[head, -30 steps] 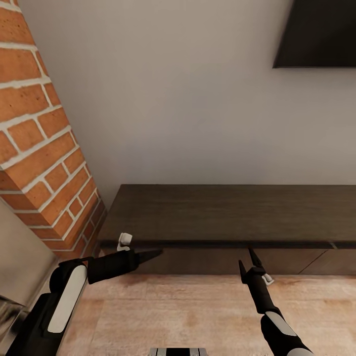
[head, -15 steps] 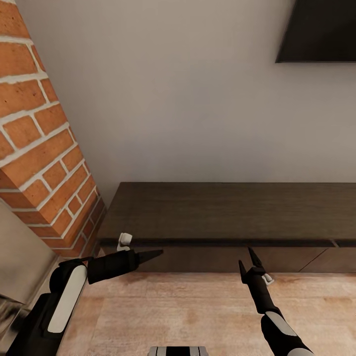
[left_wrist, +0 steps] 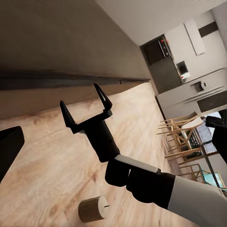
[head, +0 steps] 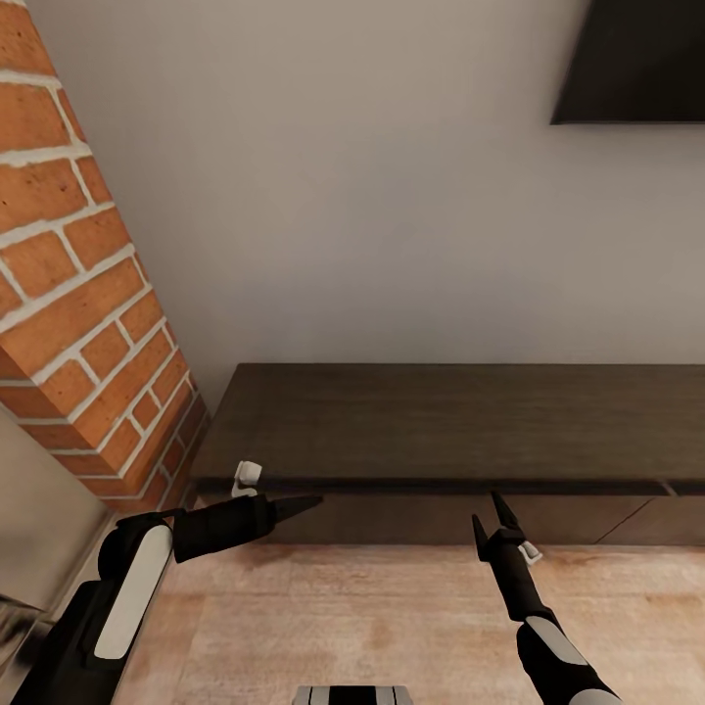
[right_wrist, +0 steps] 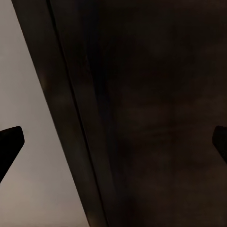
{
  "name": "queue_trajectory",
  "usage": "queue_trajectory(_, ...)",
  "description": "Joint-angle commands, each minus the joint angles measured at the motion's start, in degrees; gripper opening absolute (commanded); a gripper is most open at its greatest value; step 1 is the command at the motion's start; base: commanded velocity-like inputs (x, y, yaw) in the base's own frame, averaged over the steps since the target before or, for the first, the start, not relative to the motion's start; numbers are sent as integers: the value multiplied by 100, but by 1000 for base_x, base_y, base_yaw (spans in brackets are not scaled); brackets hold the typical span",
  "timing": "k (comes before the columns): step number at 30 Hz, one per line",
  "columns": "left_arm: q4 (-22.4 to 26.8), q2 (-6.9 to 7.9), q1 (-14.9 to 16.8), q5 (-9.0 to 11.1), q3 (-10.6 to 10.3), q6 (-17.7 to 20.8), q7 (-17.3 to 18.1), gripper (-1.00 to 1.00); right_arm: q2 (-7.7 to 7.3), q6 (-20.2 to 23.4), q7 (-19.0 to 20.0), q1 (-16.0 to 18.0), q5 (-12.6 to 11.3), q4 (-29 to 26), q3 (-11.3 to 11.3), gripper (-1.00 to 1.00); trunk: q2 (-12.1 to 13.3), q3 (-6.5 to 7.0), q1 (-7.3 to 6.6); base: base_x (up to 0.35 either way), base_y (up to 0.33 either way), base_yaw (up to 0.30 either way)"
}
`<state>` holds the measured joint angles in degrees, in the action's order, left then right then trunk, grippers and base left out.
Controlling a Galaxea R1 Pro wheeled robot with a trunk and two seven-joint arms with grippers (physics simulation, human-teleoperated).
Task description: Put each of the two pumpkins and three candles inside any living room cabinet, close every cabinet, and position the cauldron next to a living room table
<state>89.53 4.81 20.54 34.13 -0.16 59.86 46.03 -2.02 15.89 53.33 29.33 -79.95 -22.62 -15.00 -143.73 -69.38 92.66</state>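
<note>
No text, label, brand, number or sign can be read on any surface here; the distant kitchen appliances are too small to make out

Wood floor (head: pixel 392 617) runs below; long dark cabinet (head: pixel 450 421) stands on it at 12 o'clock. Small tan cylinder (left_wrist: pixel 93 208) lies on floor.

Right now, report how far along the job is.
Done: nothing that these pictures can confirm. The cabinet stands with its fronts shut. In hand: the left gripper and the right gripper hang in front of it, the right one open and empty. Left: a candle lies on the floor; pumpkins, cauldron and table are unaccounted for.
</note>
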Motion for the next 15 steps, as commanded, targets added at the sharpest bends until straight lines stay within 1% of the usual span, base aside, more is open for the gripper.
queue_trajectory(1, -1, 2, 3, -7, -2, 14, 20, 100, 0, 55, 11, 3, -47, 4, -3, 100, -2, -4, 0, 46, 6, 0)
queue_trajectory(4, -4, 2, 3, -10, -2, 14, 20, 100, 0, 55, 11, 3, -47, 4, -3, 100, -2, -4, 0, 30, 3, 0)
queue_trajectory(10, -6, 2, 3, -9, -2, 14, 20, 100, 11, 55, 10, 3, -40, 4, -3, 100, -2, -4, 0, 119, 26, 0)
queue_trajectory(15, -6, 2, 3, -12, -2, 14, 20, 100, 16, 55, 10, 3, -38, 4, -3, 100, -2, -4, 0, 33, 7, 0)
